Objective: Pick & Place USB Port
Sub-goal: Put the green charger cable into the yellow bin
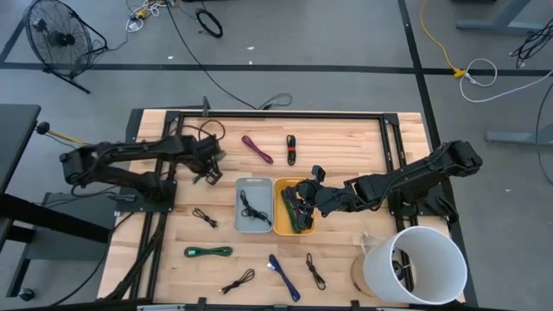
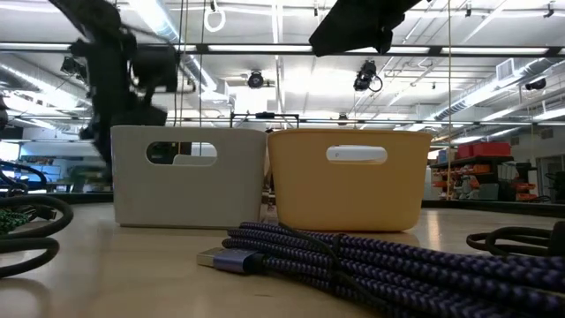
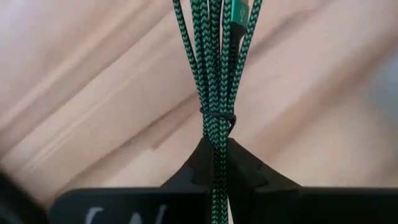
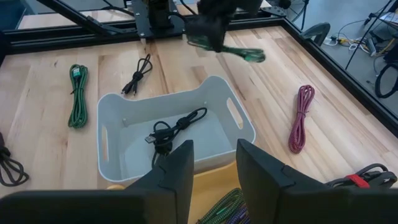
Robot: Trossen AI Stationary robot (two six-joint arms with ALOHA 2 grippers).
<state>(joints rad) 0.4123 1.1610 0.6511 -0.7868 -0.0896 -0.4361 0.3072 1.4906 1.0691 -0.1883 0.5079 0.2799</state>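
the left hand (image 1: 210, 166) is pressed tight on a bundled green cable (image 3: 216, 74), pinching it just below the thin tie that binds its strands; the left wrist view shows the cable running up from between the two dark fingers (image 3: 249, 177) with bare wood behind it. from above, that hand sits over the worktop (image 1: 346, 138) just left of the grey bin (image 1: 239, 226), and the right wrist view shows the cable dangling clear of the surface. so the pick looks done and the carry is the step in hand. the next move likely calls for swinging the cable over to a bin and spreading the fingers only once it hangs inside the walls, since loose loops could drape over a rim.

the right hand (image 4: 214, 163) hovers over the yellow bin (image 1: 281, 226), its fingers apart with nothing seen between them.

the grey bin holds one black cable (image 4: 174, 129). the yellow bin, touching it on the right, holds braided cables, green and purple (image 4: 224, 208), though the right arm hides much of it. several other cables lie loose around both bins.
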